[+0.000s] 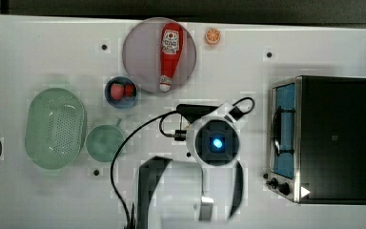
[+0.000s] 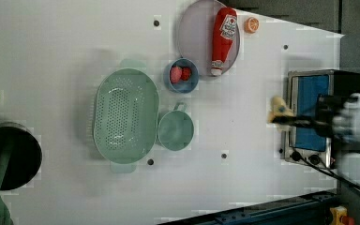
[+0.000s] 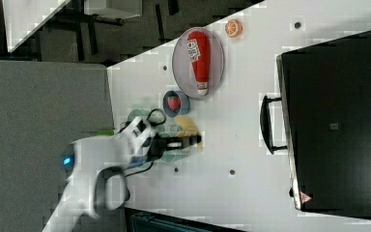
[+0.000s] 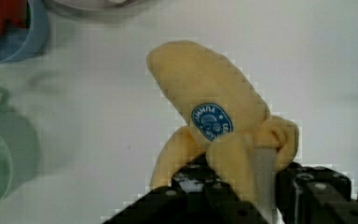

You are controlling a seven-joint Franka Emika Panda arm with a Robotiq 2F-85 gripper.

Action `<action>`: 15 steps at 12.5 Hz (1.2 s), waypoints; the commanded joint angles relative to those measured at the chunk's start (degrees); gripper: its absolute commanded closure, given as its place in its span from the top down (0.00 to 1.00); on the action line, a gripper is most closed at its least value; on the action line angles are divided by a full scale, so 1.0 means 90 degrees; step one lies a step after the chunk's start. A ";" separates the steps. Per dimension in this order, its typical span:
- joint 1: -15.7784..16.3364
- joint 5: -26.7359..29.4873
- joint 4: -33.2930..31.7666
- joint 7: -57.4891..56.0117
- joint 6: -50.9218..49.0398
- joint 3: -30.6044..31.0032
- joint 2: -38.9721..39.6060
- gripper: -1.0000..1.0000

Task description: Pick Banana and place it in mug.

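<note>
The claw (image 4: 242, 186) is clamped on the stem end of a yellow plush banana (image 4: 214, 112) with a blue sticker, low in the wrist view's frame. In the left view the banana (image 2: 279, 108) hangs at centre right, in front of the toaster oven (image 2: 316, 117), well apart from the mint-green mug (image 2: 175, 130) at mid-frame on the white surface (image 2: 65, 47), just beside the green strainer (image 2: 125, 115).

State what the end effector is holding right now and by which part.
The end effector is shut on the banana, a soft yellow toy with a blue sticker. It grips the bunched end near the sticker; the longer rounded end sticks out free.
</note>
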 commanded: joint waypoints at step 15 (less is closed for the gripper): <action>0.0363 0.0920 0.0569 0.4544 -0.0945 0.2952 -0.0061 0.27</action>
